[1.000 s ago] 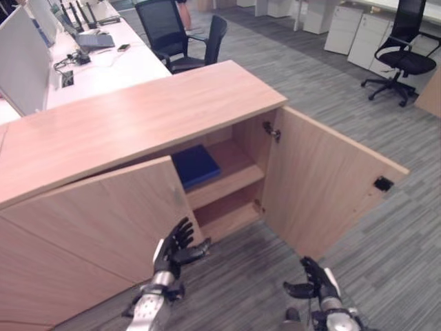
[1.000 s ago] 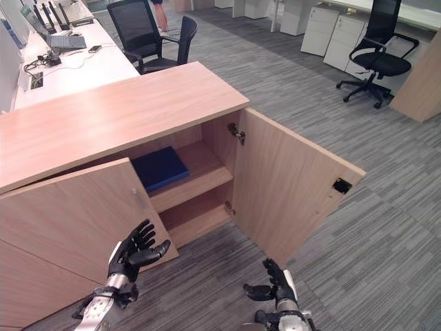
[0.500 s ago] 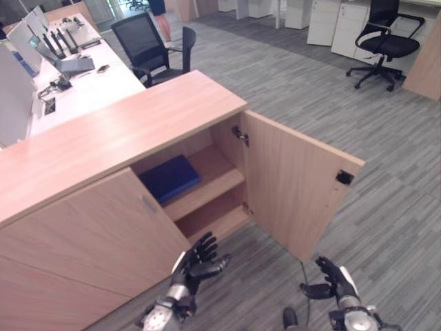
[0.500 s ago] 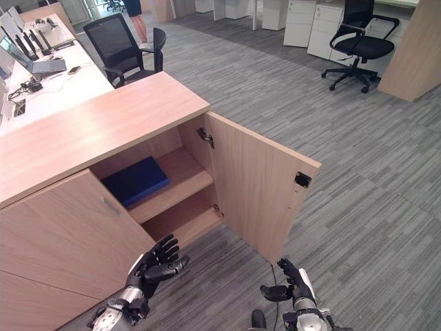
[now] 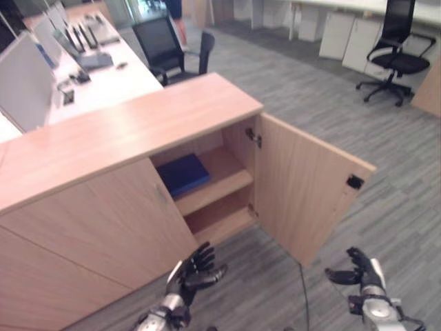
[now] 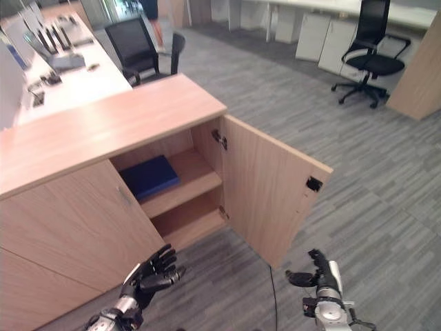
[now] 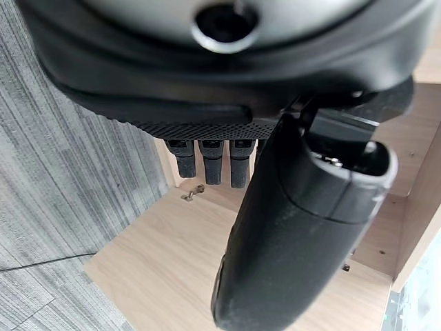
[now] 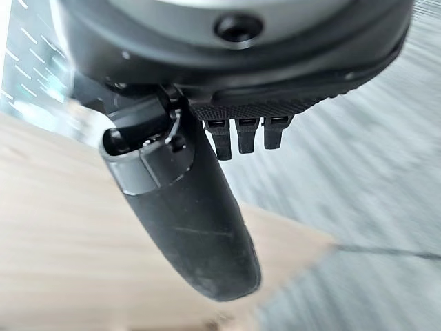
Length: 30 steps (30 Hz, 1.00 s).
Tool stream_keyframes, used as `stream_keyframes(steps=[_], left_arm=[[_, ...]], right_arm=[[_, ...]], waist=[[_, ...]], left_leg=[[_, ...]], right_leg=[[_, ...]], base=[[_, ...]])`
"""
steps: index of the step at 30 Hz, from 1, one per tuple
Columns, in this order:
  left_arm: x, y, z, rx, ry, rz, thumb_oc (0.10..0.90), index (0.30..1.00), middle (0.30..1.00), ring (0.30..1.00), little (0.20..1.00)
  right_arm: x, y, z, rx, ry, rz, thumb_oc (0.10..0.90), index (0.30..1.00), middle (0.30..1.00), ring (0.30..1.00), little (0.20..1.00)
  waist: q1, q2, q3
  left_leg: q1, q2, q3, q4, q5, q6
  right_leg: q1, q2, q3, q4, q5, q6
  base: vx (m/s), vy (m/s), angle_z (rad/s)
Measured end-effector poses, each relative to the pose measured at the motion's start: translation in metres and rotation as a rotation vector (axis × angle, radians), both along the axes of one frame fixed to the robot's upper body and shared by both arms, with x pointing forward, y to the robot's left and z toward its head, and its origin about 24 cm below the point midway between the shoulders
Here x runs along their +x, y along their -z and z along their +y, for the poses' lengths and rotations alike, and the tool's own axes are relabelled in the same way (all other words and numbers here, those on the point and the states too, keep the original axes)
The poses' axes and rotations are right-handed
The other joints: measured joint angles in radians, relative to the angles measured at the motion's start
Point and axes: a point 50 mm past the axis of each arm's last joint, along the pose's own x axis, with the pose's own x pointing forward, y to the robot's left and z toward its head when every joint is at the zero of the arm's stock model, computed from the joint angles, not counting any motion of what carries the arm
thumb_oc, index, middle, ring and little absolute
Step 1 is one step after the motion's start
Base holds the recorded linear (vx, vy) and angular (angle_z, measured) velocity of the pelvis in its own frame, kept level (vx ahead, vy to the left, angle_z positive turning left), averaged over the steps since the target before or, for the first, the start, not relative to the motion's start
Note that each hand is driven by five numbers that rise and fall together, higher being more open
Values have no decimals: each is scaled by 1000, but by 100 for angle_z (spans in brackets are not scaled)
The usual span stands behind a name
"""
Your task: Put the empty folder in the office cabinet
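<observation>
The office cabinet (image 5: 131,131), a low light-wood unit, stands with its right door (image 5: 303,183) swung wide and its left door (image 5: 103,221) nearly closed. Inside the cabinet, the blue folder (image 5: 182,174) lies flat on the upper shelf (image 5: 220,176), toward the left of the opening, partly behind the left door's edge. Its long axis appears to run from the cabinet's front toward its back, angled slightly; which end is the spine cannot be told. The lower shelf (image 5: 220,221) sits beneath it. The left hand (image 5: 193,270) hovers in front of the cabinet, below the left door's free edge, over the grey carpet (image 5: 386,138), with fingers spread and relaxed, grasping nothing. The right hand (image 5: 362,270) hangs in front of the cabinet, below the outer edge of the right door, thumb out and fingers loose, grasping nothing. Both hands are well apart from the folder. Behind the cabinet stands a white desk (image 5: 103,76) with a laptop (image 5: 93,58), and a black office chair (image 5: 169,45) sits beside that desk. A second black office chair (image 5: 396,58) stands far to the right of the cabinet.
</observation>
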Motion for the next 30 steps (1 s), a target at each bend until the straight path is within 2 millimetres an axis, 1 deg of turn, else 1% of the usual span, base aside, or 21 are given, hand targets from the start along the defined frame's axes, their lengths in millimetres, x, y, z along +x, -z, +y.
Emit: stream_keyframes(steps=[1,2,3,4,5,8,9,10,12,15,19,24,28,30], left_arm=[[1,0,0,0,4,-3,800,900,900,900,900],[1,-1,0,0,11,-4,800,900,900,900,900],[0,-1,1,3,20,-3,800,900,900,900,900],[0,-1,4,13,33,0,800,900,900,900,900],[-1,-1,5,18,46,1,800,900,900,900,900],[-1,-1,5,16,52,6,800,900,900,900,900],[-2,0,4,15,55,9,800,900,900,900,900],[-2,0,3,14,59,10,800,900,900,900,900],[-3,0,2,12,65,15,800,900,900,900,900],[-4,1,1,10,71,18,800,900,900,900,900],[-4,2,-1,8,76,22,800,900,900,900,900],[-6,3,-1,7,79,35,800,900,900,900,900],[-6,3,-2,5,79,37,800,900,900,900,900],[-6,3,-3,0,77,36,800,900,900,900,900]], right_arm=[[7,-5,-2,-4,11,-25,800,900,900,900,900],[14,-11,-2,1,18,-50,800,900,900,900,900],[22,-17,-1,2,16,-80,800,900,900,900,900],[34,-26,1,1,0,-120,800,900,900,900,900],[42,-32,3,2,-11,-142,800,900,900,900,900],[50,-40,4,13,-12,-173,800,900,900,900,900],[54,-42,7,18,-27,-183,800,900,900,900,900],[55,-42,8,27,-26,-185,800,900,900,900,900],[55,-42,8,24,-29,-183,800,900,900,900,900],[55,-42,8,37,-23,-184,800,900,900,900,900],[54,-40,9,28,-19,-171,800,900,900,900,900],[54,-39,10,28,-24,-165,800,900,900,900,900],[54,-36,17,71,-24,-170,800,900,900,900,900],[50,-35,21,80,-38,-172,800,900,900,900,900]], waist=[[-3,-2,1],[2,-4,1],[1,-6,-1],[4,-8,-4],[5,-7,-4],[7,-7,-6],[10,-9,-11],[7,-8,-15],[16,-5,-25],[19,-1,-28],[22,2,-32],[23,4,-34],[23,5,-35],[21,7,-38]], left_leg=[[1,-3,0,0,0,0],[2,-6,-3,0,0,0],[5,-6,-2,0,0,0],[5,-5,-3,0,0,0],[4,-5,-3,0,0,0],[4,-5,-3,0,0,0],[3,-4,-6,0,1,-1],[3,-4,-6,0,2,-2],[1,-4,-9,-4,3,-4],[-1,-3,-12,-4,5,-6],[-15,1,-29,-4,9,-6],[-16,5,-32,-4,15,-9],[-17,6,-35,-4,16,-8],[-25,7,-39,-4,15,-6]], right_leg=[[-1,-4,1,0,2,1],[5,-6,0,1,3,0],[4,-7,1,1,8,-6],[4,-6,-2,1,9,-8],[6,-5,-2,1,10,-8],[6,-5,-2,1,11,-8],[7,-4,-3,1,11,-8],[6,-4,-3,1,12,-9],[8,-3,-6,1,11,-8],[7,-2,-8,1,9,-5],[5,3,-20,1,11,-6],[4,8,-22,1,13,-10],[4,12,-26,1,15,-12],[3,15,-29,1,15,-12]], base=[[20,-1,7],[15,0,4],[29,1,7],[30,2,2],[0,0,0],[0,0,0],[0,0,0],[35,3,2],[30,2,2],[0,0,0],[28,3,9],[5,0,2],[0,0,0],[9,-6,6]])
